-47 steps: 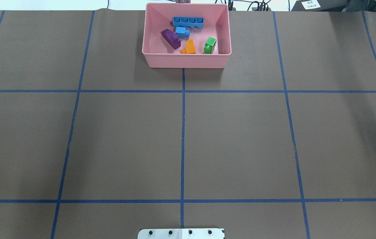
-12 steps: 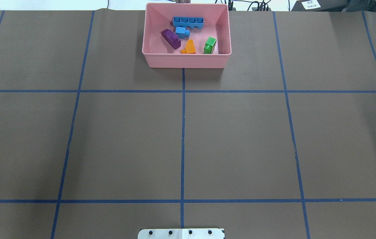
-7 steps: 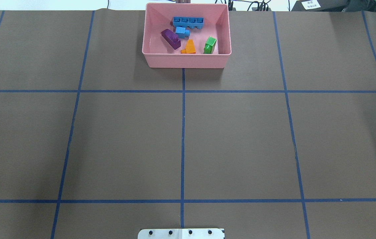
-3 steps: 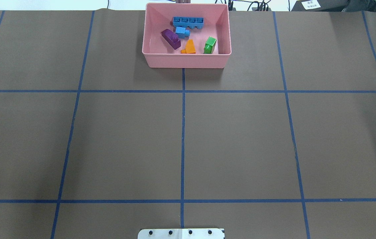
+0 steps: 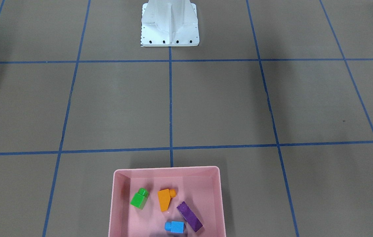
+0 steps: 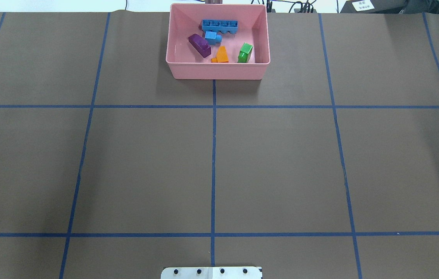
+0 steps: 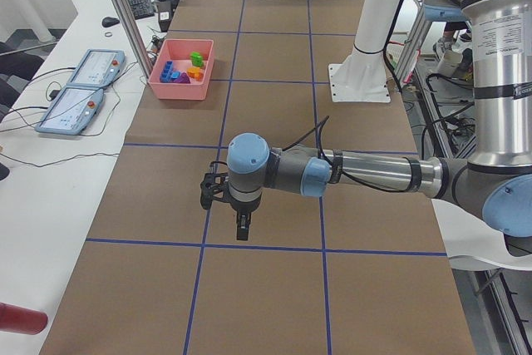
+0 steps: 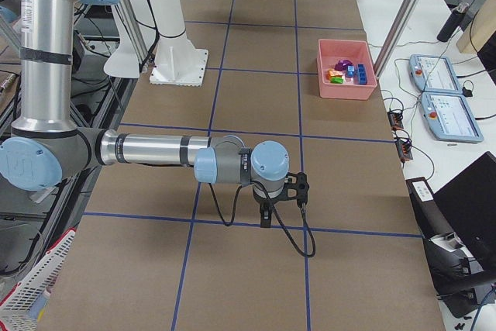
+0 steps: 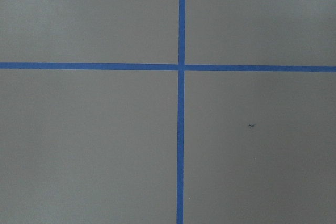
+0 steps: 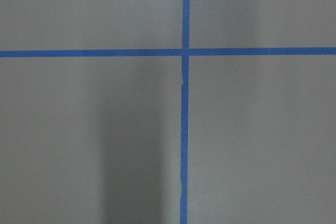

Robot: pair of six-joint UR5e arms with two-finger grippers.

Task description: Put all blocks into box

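**All five blocks in the box; both arms parked clear**

The brown tabletop [image 6: 281, 162], marked with a grid of blue tape [image 6: 213, 155], carried no loose block in any view. The left arm [image 7: 357, 172] and right arm [image 8: 155, 149] reached out high over the tabletop, well apart from the box. The left end effector [image 7: 239, 226] and right end effector [image 8: 266, 213] appeared only in the side views, so whether their fingers were apart or together could not be told. Each wrist camera showed only a tape crossing.

The pink box [image 6: 217, 71] sat at the far edge, centred on the middle tape line. Inside lay the long light-blue bar [image 6: 219, 26] along the far wall, the purple block [image 6: 199, 45] at the left, the orange block [image 6: 222, 55] and green block [image 6: 245, 52] toward the near wall, and the small light-blue cube [image 6: 212, 37] between bar and purple block.

The placing step appeared complete. No further pick seemed required; the next move would call only for confirming the count.
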